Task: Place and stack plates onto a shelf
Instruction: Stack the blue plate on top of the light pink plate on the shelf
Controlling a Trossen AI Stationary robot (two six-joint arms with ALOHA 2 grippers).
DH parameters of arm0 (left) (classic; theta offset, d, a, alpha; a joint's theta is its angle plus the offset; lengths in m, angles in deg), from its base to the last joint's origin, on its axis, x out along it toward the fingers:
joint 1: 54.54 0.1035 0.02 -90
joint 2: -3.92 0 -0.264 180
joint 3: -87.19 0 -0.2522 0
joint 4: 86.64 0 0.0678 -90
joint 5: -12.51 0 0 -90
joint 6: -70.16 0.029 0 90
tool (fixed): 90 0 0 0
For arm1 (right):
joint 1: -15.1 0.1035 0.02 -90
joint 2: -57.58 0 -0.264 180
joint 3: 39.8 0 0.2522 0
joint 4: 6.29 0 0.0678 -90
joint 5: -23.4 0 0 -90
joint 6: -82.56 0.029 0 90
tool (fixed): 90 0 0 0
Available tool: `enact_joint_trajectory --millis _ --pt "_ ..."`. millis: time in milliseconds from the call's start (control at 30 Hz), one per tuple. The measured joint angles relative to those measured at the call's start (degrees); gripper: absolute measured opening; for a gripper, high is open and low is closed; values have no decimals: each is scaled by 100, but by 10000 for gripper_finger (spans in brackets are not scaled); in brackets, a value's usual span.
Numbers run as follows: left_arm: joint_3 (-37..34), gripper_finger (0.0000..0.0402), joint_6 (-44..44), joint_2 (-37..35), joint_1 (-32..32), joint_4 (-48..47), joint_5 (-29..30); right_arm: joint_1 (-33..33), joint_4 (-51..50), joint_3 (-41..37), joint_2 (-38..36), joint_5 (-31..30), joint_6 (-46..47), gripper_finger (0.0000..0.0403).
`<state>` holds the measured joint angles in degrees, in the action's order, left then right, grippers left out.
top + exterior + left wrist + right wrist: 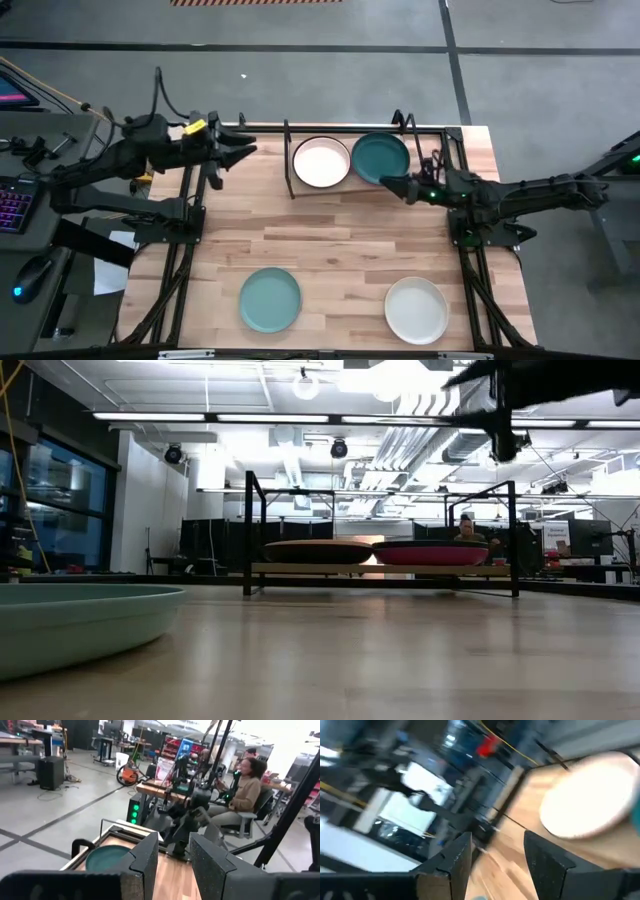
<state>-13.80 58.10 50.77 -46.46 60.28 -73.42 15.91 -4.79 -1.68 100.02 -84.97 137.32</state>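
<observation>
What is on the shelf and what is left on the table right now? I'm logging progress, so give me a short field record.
shelf: black wire rack at the table's far edge
on shelf: cream plate beside dark teal plate
on table: light teal plate, white plate, near edge
right gripper: open, empty, by the dark teal plate's rim
left gripper: empty, left of the shelf

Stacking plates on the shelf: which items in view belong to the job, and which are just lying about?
Job: shelf; cream plate and dark teal plate on it; light teal plate and white plate on the table.
Lying about: keyboard, mouse, papers.
</observation>
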Motion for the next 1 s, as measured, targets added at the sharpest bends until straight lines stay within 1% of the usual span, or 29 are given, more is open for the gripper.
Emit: enact_joint_trajectory --millis 67,167,300,367,633,867,1000 --pt "-194 99 -100 89 -48 292 -2 48 312 0 -2 0 -456 161" --pt "-862 99 -329 133 -179 1312 -132 85 496 0 -5 3 -1017 161" --pt "-1706 99 -690 157 -305 3069 -204 86 604 0 -7 28 -1176 161" --pt "-1882 99 -796 153 -322 3457 -199 86 606 0 -7 97 -1214 161" --pt "-1932 99 -835 153 -324 3386 -182 86 634 0 -7 240 -1278 161" --pt "-1932 99 -641 153 -324 3302 -169 86 645 0 -7 247 -1278 161" --pt "-1932 99 -677 153 -324 3215 -169 86 645 0 -7 247 -1281 161"
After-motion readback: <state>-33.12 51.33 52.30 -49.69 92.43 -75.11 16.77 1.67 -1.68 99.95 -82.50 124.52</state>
